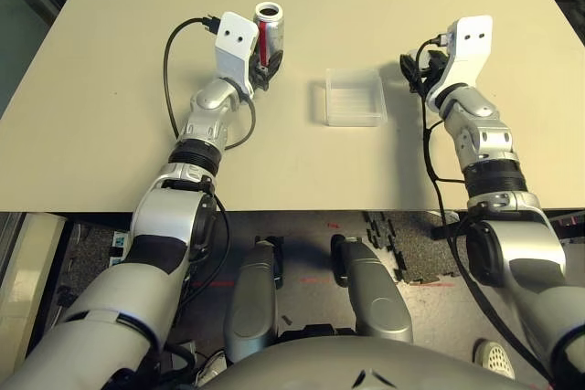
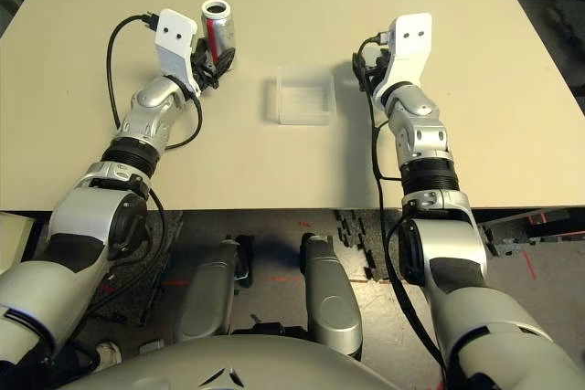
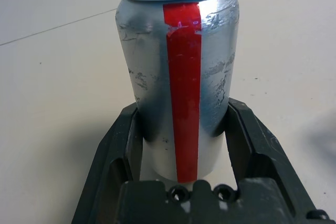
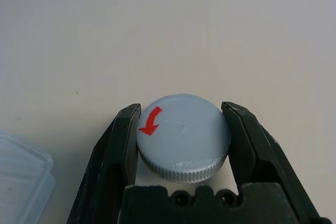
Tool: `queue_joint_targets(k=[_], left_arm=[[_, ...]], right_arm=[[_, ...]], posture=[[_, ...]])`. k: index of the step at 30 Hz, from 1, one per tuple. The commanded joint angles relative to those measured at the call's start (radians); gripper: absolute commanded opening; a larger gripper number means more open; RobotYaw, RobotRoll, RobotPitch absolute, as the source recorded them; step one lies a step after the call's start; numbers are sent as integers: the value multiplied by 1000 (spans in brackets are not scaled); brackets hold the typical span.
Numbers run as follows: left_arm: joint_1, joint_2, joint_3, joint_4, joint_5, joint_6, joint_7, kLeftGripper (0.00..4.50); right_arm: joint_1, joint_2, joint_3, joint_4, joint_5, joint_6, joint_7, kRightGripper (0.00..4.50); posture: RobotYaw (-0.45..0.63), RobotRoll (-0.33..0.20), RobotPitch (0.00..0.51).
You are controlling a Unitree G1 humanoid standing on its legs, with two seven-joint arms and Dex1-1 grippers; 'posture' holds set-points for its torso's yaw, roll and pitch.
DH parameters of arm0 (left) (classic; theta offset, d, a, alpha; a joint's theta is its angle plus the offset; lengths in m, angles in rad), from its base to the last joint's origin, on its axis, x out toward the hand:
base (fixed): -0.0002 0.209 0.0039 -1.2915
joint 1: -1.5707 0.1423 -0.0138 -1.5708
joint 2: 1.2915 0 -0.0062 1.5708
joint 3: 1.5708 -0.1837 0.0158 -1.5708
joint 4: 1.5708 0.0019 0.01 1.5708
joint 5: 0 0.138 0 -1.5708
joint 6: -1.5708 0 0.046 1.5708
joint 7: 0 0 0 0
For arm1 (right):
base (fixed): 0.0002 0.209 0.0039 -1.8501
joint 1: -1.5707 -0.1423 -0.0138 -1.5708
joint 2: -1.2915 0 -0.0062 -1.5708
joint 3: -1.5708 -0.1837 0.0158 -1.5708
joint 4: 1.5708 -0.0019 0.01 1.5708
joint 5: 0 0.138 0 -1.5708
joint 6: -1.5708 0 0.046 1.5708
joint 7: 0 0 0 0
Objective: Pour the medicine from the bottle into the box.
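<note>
Bottle point(image 1: 269, 29) first, over on the left of the counter point(image 1: 110, 134): it stands upright, its mouth uncapped and open to the ceiling, a red stripe running down its silver side. The left hand point(image 3: 181, 145) has it clamped low on the body, one black finger point(image 3: 118, 145) pressed to each flank, and the base looks to be at or just off the counter top.

Further along, in the middle, sits the box point(image 1: 355, 96), a shallow clear tray flat on the counter, well apart from the bottle and from both hands.

On the right, the right hand point(image 4: 181, 142) is closed around the cap point(image 4: 182, 136), a round grey lid with a red arrow on top, pinched between its two fingers just over the bare counter, near the box's right edge.
</note>
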State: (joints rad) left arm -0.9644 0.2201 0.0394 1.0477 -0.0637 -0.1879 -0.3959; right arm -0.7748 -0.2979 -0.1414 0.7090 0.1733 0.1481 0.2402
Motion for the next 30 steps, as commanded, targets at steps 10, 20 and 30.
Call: queue_joint_targets(k=[10, 20, 30], left_arm=[[-65, 28, 34, 75, 6, -20, 2, 2461], [-265, 169, -85, 187, 190, -138, 27, 2461], [-596, 226, -558, 238, 730, -416, 170, 2461]], right_arm=[[-1, -32, -12, -86, 14, 89, 40, 4500], [109, -296, 34, -608, 76, 604, 239, 4500], [289, -586, 214, -994, 194, 868, 545, 4500]], posture=[[-89, 0, 185], [-87, 0, 188], [-96, 0, 187]])
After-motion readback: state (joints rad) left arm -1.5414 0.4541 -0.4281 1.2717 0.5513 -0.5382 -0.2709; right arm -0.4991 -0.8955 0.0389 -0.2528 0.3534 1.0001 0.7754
